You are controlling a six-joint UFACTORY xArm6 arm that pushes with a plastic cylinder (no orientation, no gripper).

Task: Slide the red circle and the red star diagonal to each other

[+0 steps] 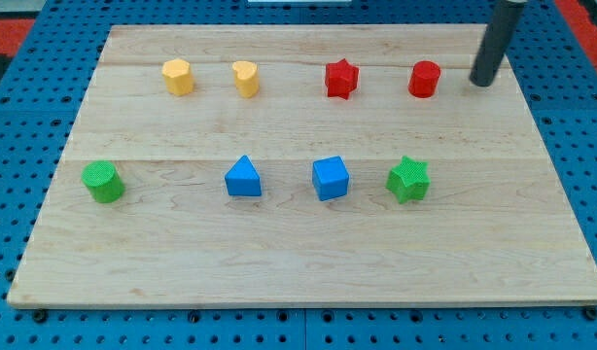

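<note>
Now my tip sits upper right, just beside the red circle; the red star lies left; no pincer exists.

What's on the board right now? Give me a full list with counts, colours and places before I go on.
yellow hexagon: 1, yellow, top row, furthest to the view's left
yellow heart: 1, yellow, top row, right of the hexagon
red star: 1, red, top row, right of centre
red circle: 1, red, top row, right of the star, level with it
green circle: 1, green, lower row, view's left
blue triangle: 1, blue, lower row
blue cube: 1, blue, lower row
green star: 1, green, lower row, view's right
wooden board: 1, light wood, on a blue pegboard
my tip: 1, dark rod, right of the red circle, apart from it
</note>
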